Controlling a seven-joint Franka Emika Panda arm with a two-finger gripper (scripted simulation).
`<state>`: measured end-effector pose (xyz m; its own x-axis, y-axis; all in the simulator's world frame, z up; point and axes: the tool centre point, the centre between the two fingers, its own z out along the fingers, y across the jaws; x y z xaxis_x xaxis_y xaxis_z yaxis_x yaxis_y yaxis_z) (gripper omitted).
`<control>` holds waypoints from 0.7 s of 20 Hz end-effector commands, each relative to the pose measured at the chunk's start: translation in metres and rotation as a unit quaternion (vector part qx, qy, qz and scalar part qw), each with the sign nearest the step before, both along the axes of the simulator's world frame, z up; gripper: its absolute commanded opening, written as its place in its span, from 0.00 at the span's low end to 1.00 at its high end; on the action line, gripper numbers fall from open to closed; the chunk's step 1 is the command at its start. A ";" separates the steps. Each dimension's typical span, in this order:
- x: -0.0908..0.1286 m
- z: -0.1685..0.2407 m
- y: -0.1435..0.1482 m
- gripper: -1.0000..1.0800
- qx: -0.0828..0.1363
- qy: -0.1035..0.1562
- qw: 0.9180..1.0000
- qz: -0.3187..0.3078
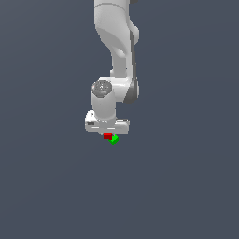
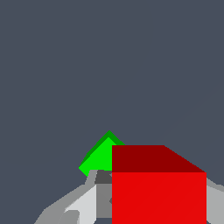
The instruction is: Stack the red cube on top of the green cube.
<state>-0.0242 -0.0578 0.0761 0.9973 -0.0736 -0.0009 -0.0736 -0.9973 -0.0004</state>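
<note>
Holding: the gripper [image 1: 108, 134] of the white Panda arm [image 1: 116, 51] has the red cube [image 1: 107, 136] clamped between its fingers, the cube showing just under the white gripper body in the exterior view.
Gripper: narrowed onto the red cube; the wrist view shows a pale grey finger [image 2: 85, 203] pressed against one side of the cube and a sliver of a second finger at the opposite side.
Red cube: held at the gripper's fingertips, filling much of the wrist view [image 2: 159, 192], with its darker upper face and brighter front face both visible; it sits square to the fingers.
Green cube: lies just beyond and slightly to one side of the held red cube [image 2: 101, 156], turned so that a corner points away from the gripper; in the exterior view it peeks out below the red cube, toward the exterior view's right [image 1: 114, 138].
Relation: the two cubes overlap in both views; whether they touch cannot be told, and the red cube is offset from the green one rather than squarely above it.
Counter: a plain dark blue-grey surface [image 1: 186, 186] fills the background in both views.
Arm: reaches down from the top of the exterior view, wrist pointing downward over the cubes.
</note>
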 end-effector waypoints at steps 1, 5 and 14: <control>-0.003 -0.008 0.013 0.00 0.000 -0.001 1.000 -0.001; -0.004 -0.014 0.023 0.00 0.000 0.000 1.000 -0.001; -0.004 -0.014 0.023 0.96 0.000 0.000 1.000 -0.001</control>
